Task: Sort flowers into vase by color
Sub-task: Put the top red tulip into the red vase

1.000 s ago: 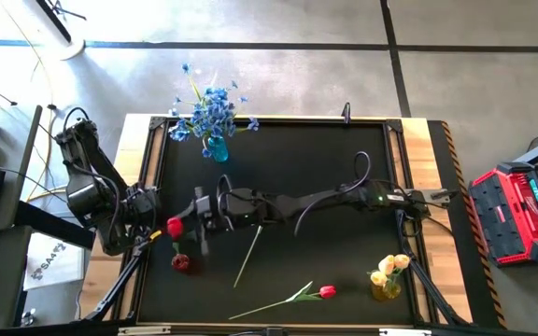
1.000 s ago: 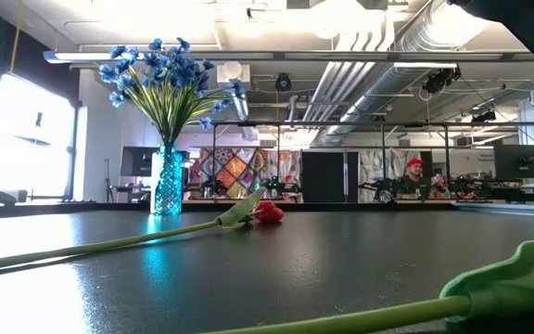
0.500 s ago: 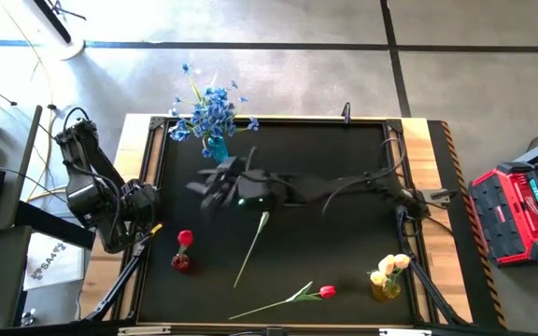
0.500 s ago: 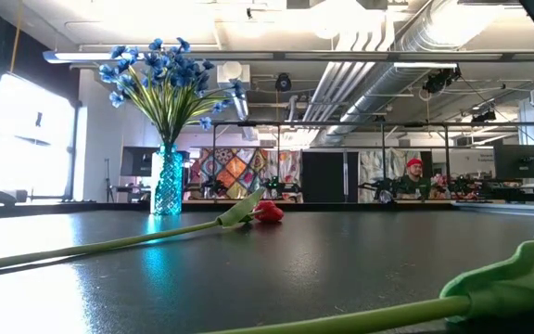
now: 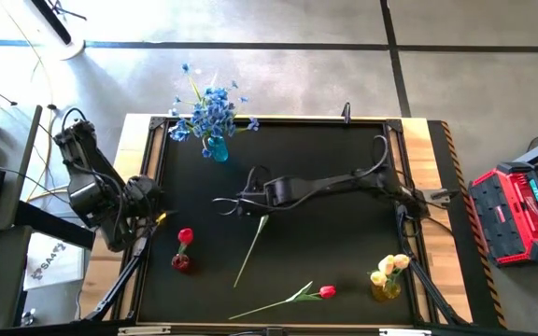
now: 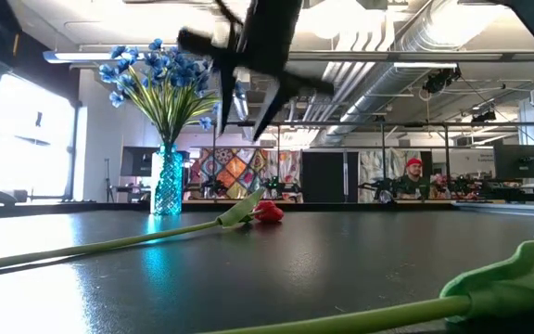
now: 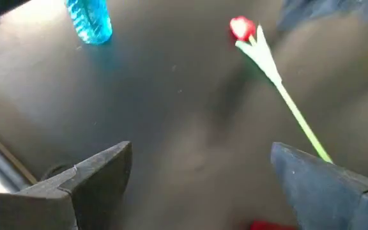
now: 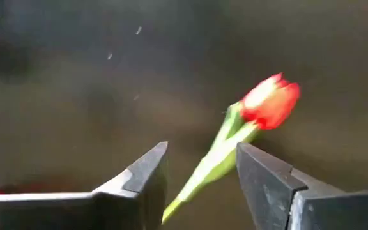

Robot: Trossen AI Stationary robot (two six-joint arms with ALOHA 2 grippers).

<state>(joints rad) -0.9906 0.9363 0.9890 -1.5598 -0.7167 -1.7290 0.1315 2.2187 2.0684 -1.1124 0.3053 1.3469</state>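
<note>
My right gripper hangs open above the middle of the black mat, high in the low view. In its wrist view a red tulip shows beyond the open fingers, untouched. One red tulip stands in the red vase. Two more lie flat on the mat: one with its stem slanting and its head toward the far side, the other near the near edge. My left gripper waits open at the table's left edge.
Blue sprays stand in a blue vase at the far left of the mat. Pale yellow tulips stand in a yellow vase at the near right. A red case sits off the table's right side. A person is far behind.
My right gripper has drawn away from the red vase, first toward the far edge, then back a little toward the right and the middle, and now shows at the top of the low view. The tulip in the red vase leans more to the right than a second ago.
</note>
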